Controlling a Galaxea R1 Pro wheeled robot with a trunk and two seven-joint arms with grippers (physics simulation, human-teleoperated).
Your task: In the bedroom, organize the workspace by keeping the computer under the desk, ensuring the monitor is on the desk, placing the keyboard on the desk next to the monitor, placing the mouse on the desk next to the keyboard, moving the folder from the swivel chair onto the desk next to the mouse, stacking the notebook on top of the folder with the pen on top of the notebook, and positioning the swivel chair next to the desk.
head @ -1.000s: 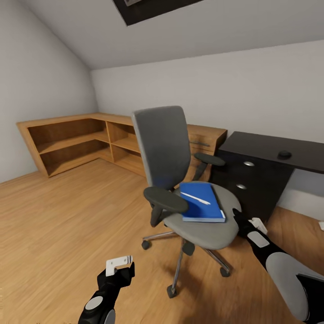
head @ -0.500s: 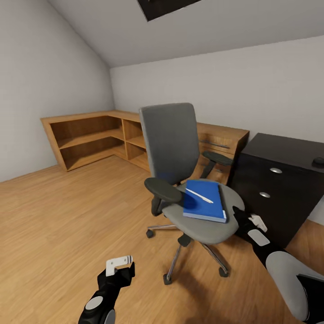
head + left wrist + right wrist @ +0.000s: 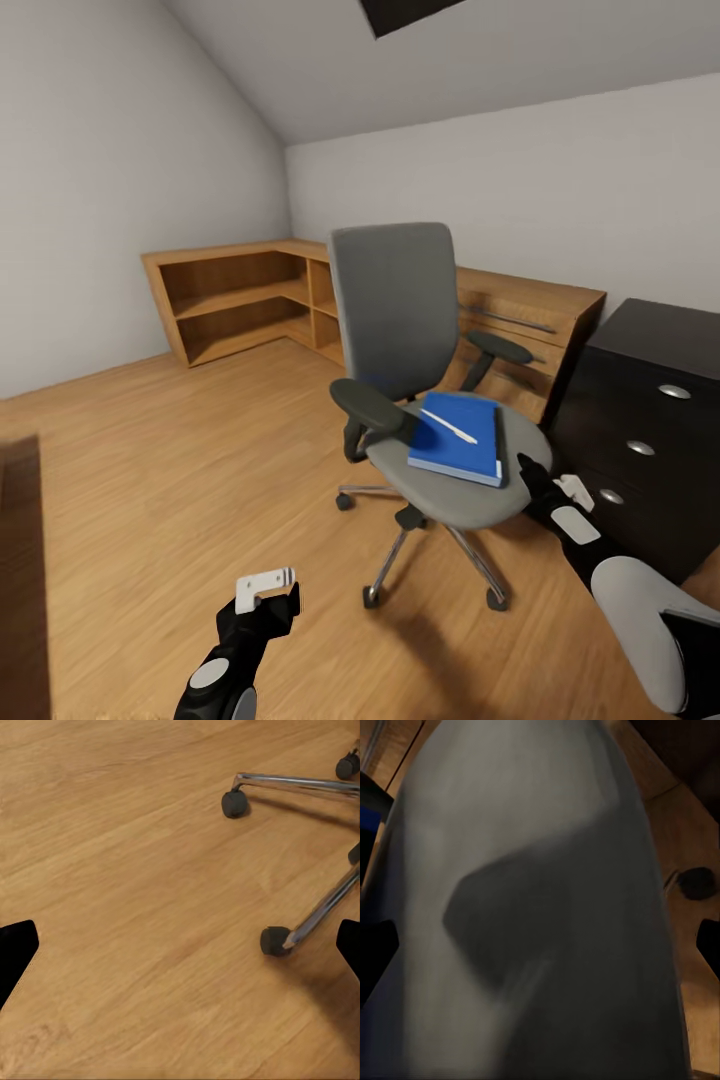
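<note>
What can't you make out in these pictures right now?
- Right end effector, head view: grip state hidden at the chair seat edge.
- Desk, head view: top cut off by the picture's edge.
- Right wrist view: the blurred grey seat blocks the view.

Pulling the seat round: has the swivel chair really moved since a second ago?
Yes. The swivel chair has gone left, away from the desk: its seat overlapped the drawers, now barely meets their edge.
</note>
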